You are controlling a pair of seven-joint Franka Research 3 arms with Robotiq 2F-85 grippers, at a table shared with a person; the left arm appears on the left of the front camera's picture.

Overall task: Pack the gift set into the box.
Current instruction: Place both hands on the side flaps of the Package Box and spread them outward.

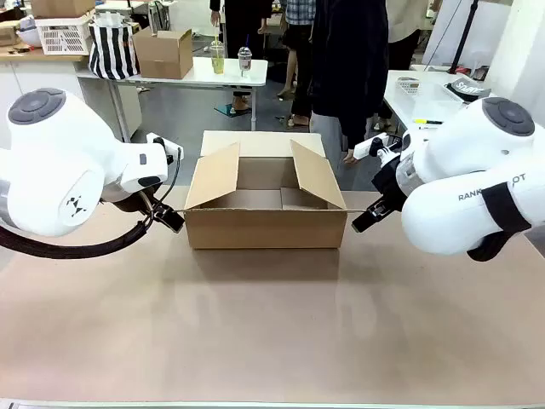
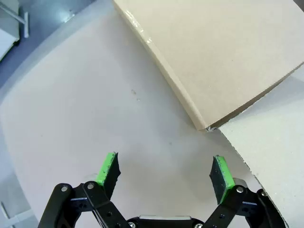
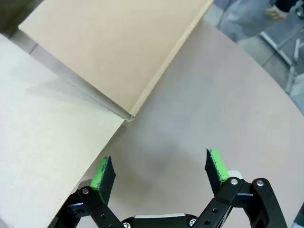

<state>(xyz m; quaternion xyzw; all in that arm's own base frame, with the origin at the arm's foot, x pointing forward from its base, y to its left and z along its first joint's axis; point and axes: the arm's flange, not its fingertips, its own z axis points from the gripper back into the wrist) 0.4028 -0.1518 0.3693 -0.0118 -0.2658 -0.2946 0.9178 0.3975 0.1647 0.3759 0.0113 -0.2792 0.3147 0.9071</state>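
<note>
The box [image 1: 266, 225], a wide shallow brown carton, sits mid-table with its flaps up and open. My left gripper [image 1: 170, 219] hovers just off its left side, and my right gripper [image 1: 368, 216] just off its right side. In the left wrist view my left gripper [image 2: 164, 172] is open over bare table, with the box's flap [image 2: 213, 52] ahead and its front flap [image 2: 270, 152] at right. The right wrist view has my right gripper [image 3: 159, 172] open too, the box's flap [image 3: 114, 47] ahead and front flap at left. The gift set is out of view.
A person [image 1: 349, 77] in dark clothes stands at the far side behind the box. The brown table [image 1: 272, 324] runs wide in front of the box. Behind are white tables with a smaller carton [image 1: 163, 53] and cups [image 1: 217, 58].
</note>
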